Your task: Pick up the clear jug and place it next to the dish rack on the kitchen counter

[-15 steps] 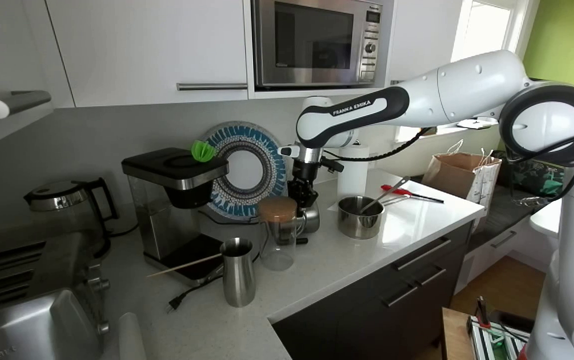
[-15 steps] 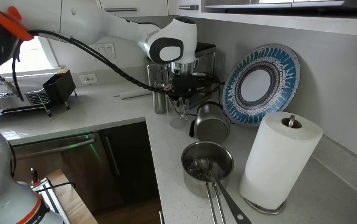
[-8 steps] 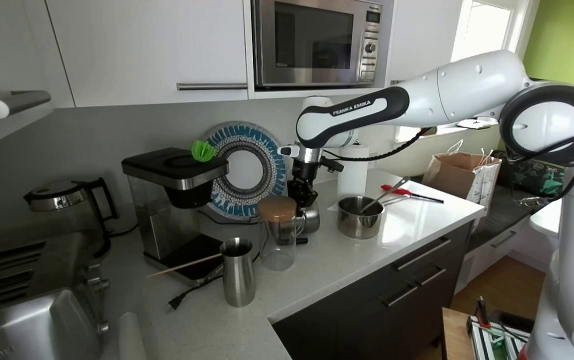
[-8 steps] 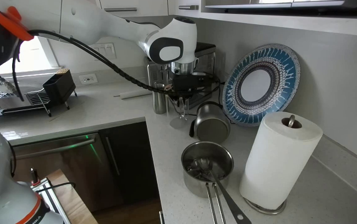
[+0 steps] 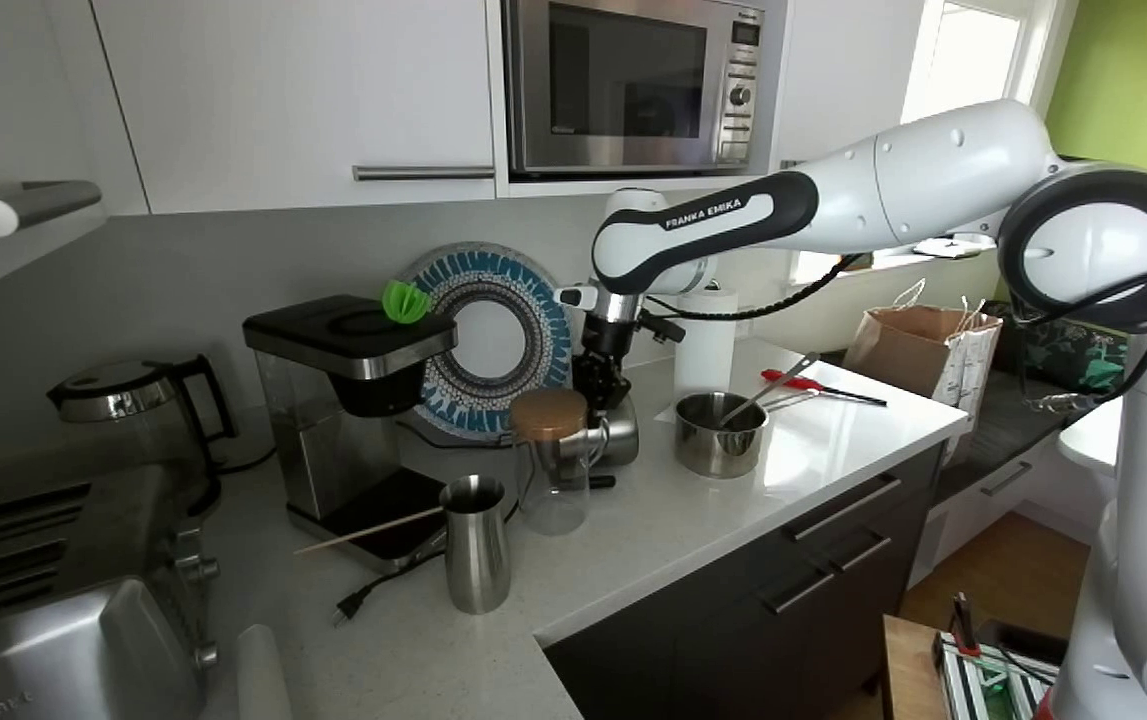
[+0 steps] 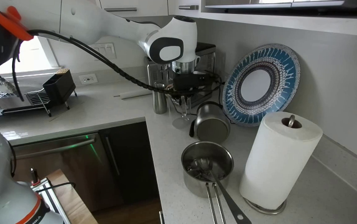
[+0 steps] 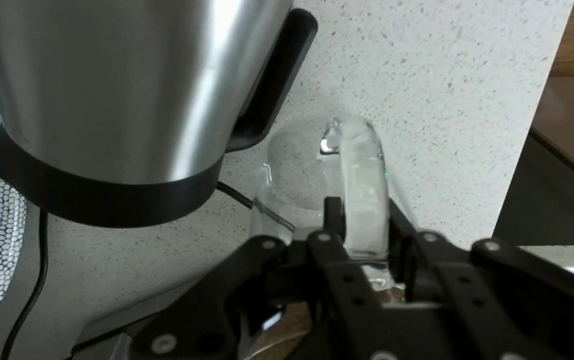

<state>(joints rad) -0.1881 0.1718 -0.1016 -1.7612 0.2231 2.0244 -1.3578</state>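
The clear jug, with its round brown cork lid (image 5: 548,414) and glass body (image 5: 553,510), stands upright in an exterior view. In the wrist view my gripper (image 7: 365,220) is shut on its glass handle (image 7: 365,180), one black finger on each side. Whether the jug's base touches the kitchen counter (image 6: 113,109) or hangs just above it, I cannot tell. In an exterior view only the lower glass of the jug (image 6: 182,123) shows; the arm's cable and gripper hide the top. The dish rack (image 6: 38,99), with a black caddy, sits far off by the window.
A tall steel mug (image 5: 478,555) stands close to the jug. A steel carafe (image 6: 212,126) lies on its side beside it. Nearby are a coffee machine (image 5: 363,340), a patterned plate (image 6: 260,84), a steel pot (image 6: 208,186) with utensils, and a paper towel roll (image 6: 278,161).
Over the last half second my gripper and the jug have shifted slightly together, a little up and left in one view, a little right in another. The grip stays the same.
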